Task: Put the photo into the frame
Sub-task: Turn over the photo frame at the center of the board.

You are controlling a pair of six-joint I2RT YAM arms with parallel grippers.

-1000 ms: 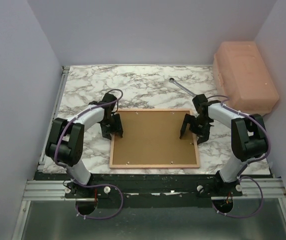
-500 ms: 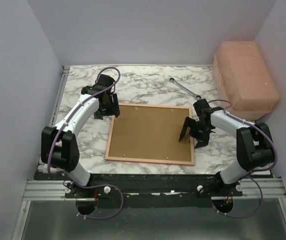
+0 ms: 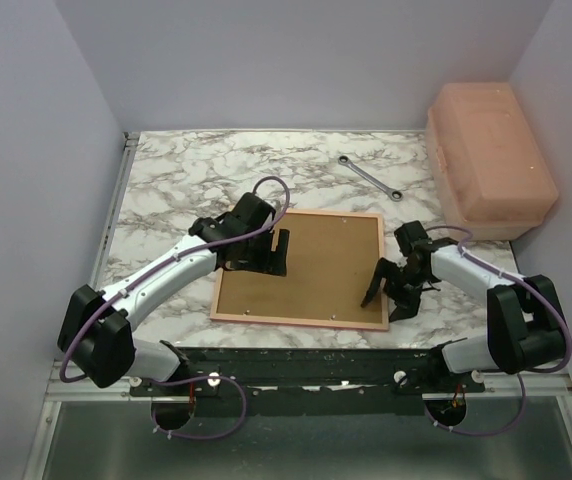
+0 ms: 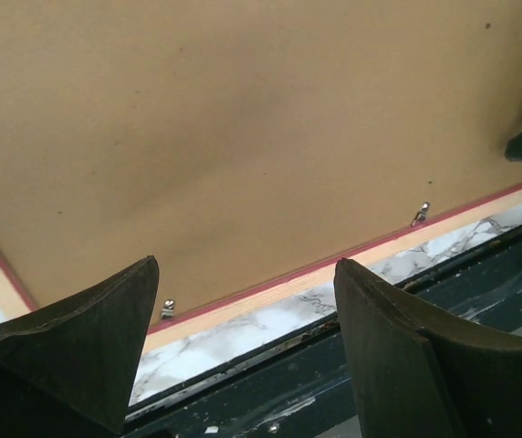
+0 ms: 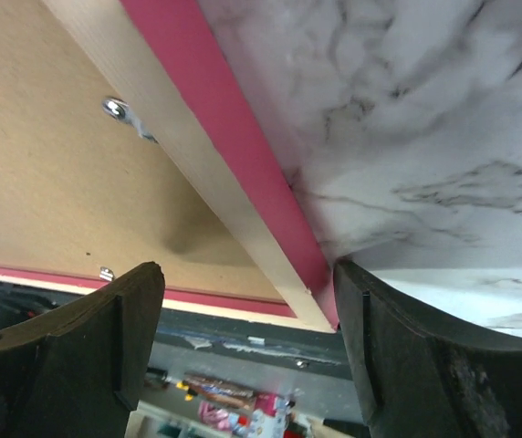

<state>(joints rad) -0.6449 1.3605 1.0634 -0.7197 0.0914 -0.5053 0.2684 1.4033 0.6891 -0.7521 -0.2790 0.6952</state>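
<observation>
The frame (image 3: pixel 296 320) lies face down on the marble table, pale wood rim up, with the brown fibreboard backing panel (image 3: pixel 331 260) sitting in it. The photo is hidden. My left gripper (image 3: pixel 276 253) is open and empty over the left part of the backing. In the left wrist view (image 4: pixel 245 265) it hovers over the backing (image 4: pixel 243 137), close to the frame's near rim (image 4: pixel 270 294). My right gripper (image 3: pixel 386 298) is open at the frame's right edge. In the right wrist view (image 5: pixel 247 269) its fingers straddle the frame's near right corner, pink side (image 5: pixel 243 164) showing.
A metal wrench (image 3: pixel 370 178) lies on the table behind the frame. A salmon plastic box (image 3: pixel 491 155) stands at the back right. Small metal clips (image 4: pixel 421 213) (image 5: pixel 124 111) sit round the backing's rim. The black table rail runs just beyond the frame's near edge.
My left gripper swung from the frame's left edge to its far left corner, then onto the backing. My right gripper slid nearer along the right edge. The frame shifted left and turned slightly.
</observation>
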